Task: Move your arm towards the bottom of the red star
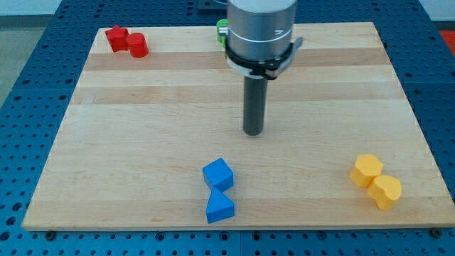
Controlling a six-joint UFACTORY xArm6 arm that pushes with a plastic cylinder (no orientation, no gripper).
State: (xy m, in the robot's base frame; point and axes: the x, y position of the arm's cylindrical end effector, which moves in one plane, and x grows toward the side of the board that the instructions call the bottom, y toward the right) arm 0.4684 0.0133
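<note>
The red star (116, 38) sits at the board's top left corner, touching a red cylinder-like block (138, 45) on its right. My tip (253, 132) rests on the board near the middle, far to the right of and below the red star. No block touches the tip.
A blue cube (217, 173) and a blue triangle (220, 207) sit at the bottom centre. Two yellow blocks (367, 170) (386, 191) sit at the bottom right. A green block (222, 31) is partly hidden behind the arm at the top. The wooden board (142, 128) has blue pegboard around it.
</note>
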